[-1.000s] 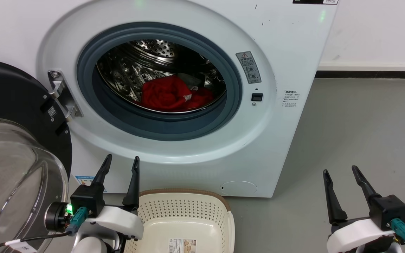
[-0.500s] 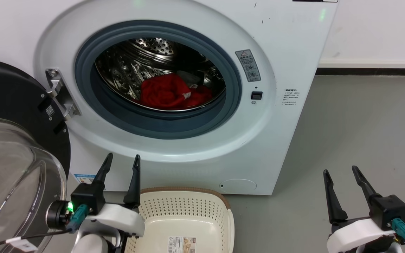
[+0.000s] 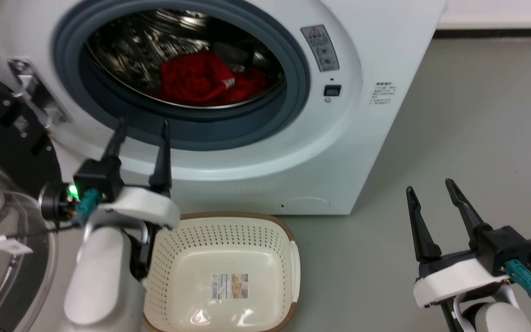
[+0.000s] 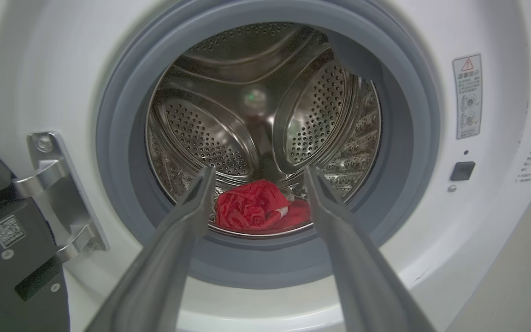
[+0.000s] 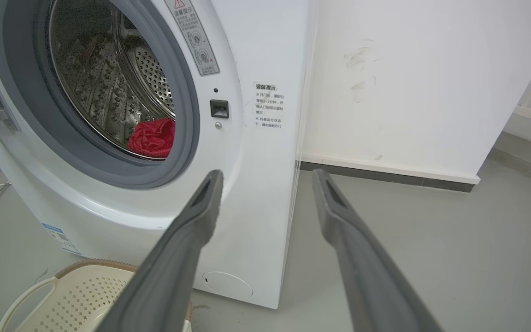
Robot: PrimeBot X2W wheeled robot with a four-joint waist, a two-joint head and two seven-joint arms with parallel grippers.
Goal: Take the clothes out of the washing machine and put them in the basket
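Red clothes (image 3: pixel 201 80) (image 4: pixel 254 210) (image 5: pixel 152 137) lie bunched at the bottom of the steel drum of the white washing machine (image 3: pixel 362 115) (image 4: pixel 53 64) (image 5: pixel 265 55), whose door stands open. The cream basket (image 3: pixel 293 258) (image 5: pixel 72 295) sits on the floor right before the machine, with nothing but a paper label in it. My left gripper (image 3: pixel 142 124) (image 4: pixel 256 173) is open, raised in front of the lower grey gasket and pointing at the clothes. My right gripper (image 3: pixel 429 186) (image 5: pixel 265 175) is open too, low at the right over the bare floor.
The open black-rimmed glass door (image 3: pixel 2 221) hangs at the left on its metal hinge (image 3: pixel 30 97) (image 4: pixel 58 184), close beside my left arm. Grey floor (image 3: pixel 477 115) stretches to the right of the machine up to a white wall (image 5: pixel 408 83) with a dark skirting strip.
The head view has tilted down and moved closer. My left gripper has moved forward from beside the basket to the porthole's lower rim. The right gripper has stayed low at the right.
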